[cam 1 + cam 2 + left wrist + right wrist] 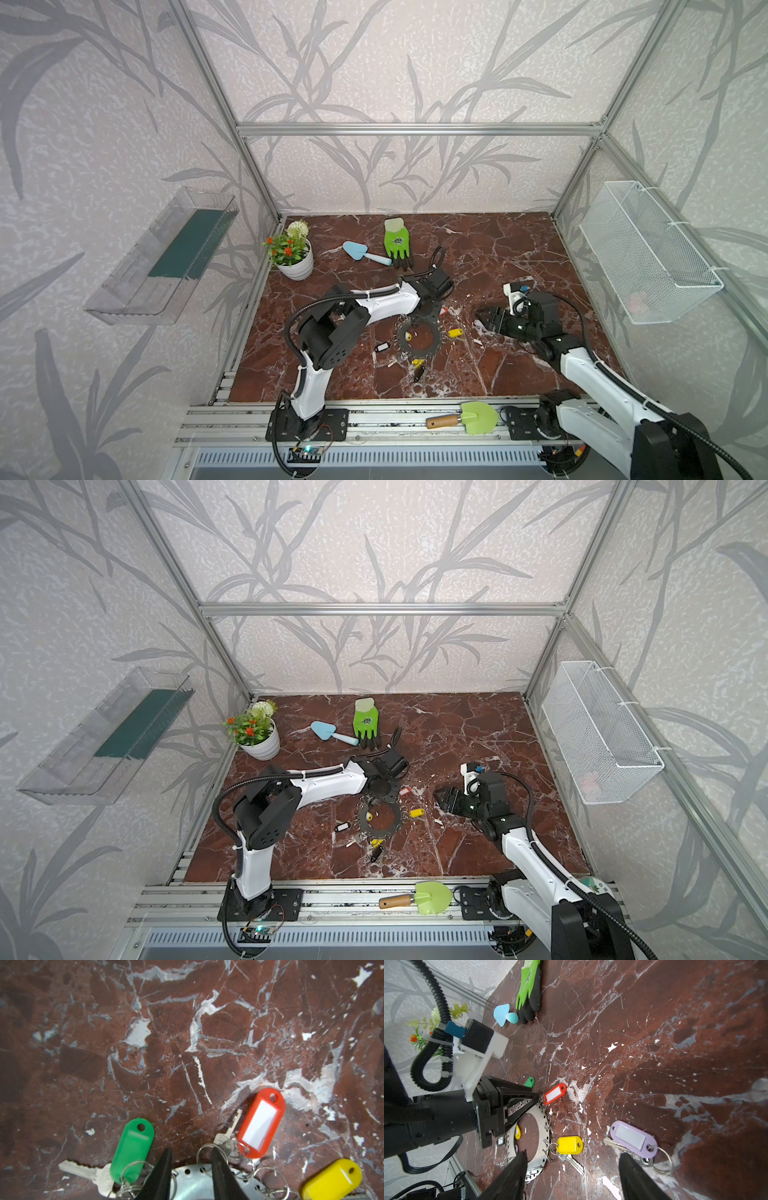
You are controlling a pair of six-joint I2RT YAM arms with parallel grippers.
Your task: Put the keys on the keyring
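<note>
The grey metal keyring point(417, 351) point(380, 833) lies flat on the marble. Hooked to its rim by small rings are green point(133, 1147), red point(260, 1122) and yellow point(569, 1145) keys; a black one point(381, 347) lies at its left. My left gripper point(191, 1157) point(426, 318) points down at the far rim point(191, 1184), jaws a little apart with nothing pinched. A lilac key point(633, 1138) with a metal key lies loose, apart from the keyring. My right gripper point(573, 1155) point(480, 321) hovers open beside it, empty.
At the back stand a flowerpot point(295, 259), a blue trowel point(365, 251) and a green glove point(397, 243). A green trowel point(465, 417) rests on the front rail. A wire basket point(648, 257) hangs on the right wall, a clear shelf point(162, 257) on the left.
</note>
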